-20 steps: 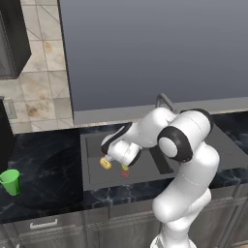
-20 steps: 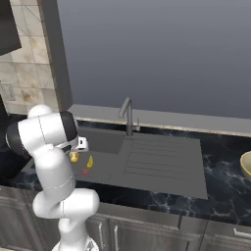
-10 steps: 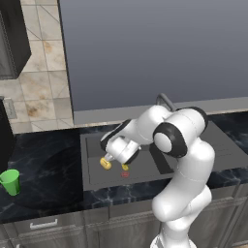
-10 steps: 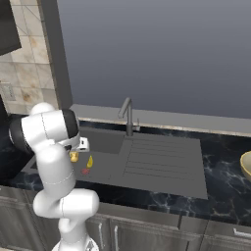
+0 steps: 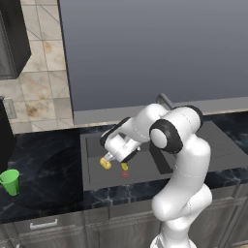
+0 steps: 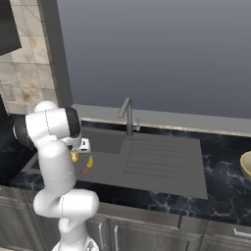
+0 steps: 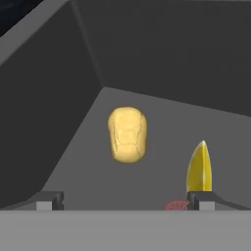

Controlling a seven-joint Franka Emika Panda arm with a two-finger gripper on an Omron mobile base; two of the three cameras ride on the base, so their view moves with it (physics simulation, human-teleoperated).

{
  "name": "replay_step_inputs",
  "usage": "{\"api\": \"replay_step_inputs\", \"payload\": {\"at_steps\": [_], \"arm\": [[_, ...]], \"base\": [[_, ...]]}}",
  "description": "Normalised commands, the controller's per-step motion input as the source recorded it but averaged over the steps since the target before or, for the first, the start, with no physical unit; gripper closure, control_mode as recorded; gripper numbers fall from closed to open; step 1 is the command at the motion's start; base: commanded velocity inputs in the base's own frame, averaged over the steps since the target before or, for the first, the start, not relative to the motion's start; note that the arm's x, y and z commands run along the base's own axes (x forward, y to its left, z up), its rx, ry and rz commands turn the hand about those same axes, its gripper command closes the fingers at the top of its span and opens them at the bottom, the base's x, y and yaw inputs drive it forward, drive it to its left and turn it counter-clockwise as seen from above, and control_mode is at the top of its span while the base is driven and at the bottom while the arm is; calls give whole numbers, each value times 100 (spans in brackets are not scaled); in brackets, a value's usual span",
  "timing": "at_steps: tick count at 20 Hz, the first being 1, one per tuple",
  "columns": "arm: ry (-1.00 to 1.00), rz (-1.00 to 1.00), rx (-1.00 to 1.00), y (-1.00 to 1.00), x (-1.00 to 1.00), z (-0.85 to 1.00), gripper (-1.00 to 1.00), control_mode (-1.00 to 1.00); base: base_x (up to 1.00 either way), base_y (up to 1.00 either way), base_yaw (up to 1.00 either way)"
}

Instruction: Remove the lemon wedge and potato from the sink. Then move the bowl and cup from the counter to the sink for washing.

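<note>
While the hand (image 7: 125,201) hangs above the sink (image 5: 92,174), its two fingertips (image 7: 49,200) stand spread wide with nothing between them. In the hand view the potato (image 7: 127,134) lies on the sink floor just ahead, roughly centred between the tips, perhaps slightly toward the left one. Its long axis runs away from the camera, so the narrow width faces across the gap; the spread looks wide enough to straddle it.

The lemon wedge (image 7: 200,167) stands off to the right, just beyond the right fingertip, point up in this view, close to the red drain (image 7: 175,205). It is apart from the potato, not touching.

From the left base view, potato (image 5: 105,163) and wedge (image 5: 125,166) sit side by side directly under the hand. The cup (image 5: 10,182) waits on the table far to the left; the bowl (image 6: 245,164) shows at the right edge of the right base view.

Judgement: the potato is the nearer target. A short, straight advance along the hand's own axis should put it between the tips. Risk: the right tip nudging the wedge on the way.
</note>
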Motion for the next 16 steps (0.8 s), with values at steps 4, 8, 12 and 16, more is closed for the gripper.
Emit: {"api": "replay_step_inputs", "payload": {"at_steps": [4,8,12,16], "arm": [[1,0,0,0,9,-15,-100,-100],[0,0,0,0,7,-14,-100,-100],[0,0,0,4,5,-15,-100,-100],[0,0,0,9,5,-15,-100,-100]], "base": [[0,0,0],[0,0,0],[0,0,0],[0,0,0]]}}
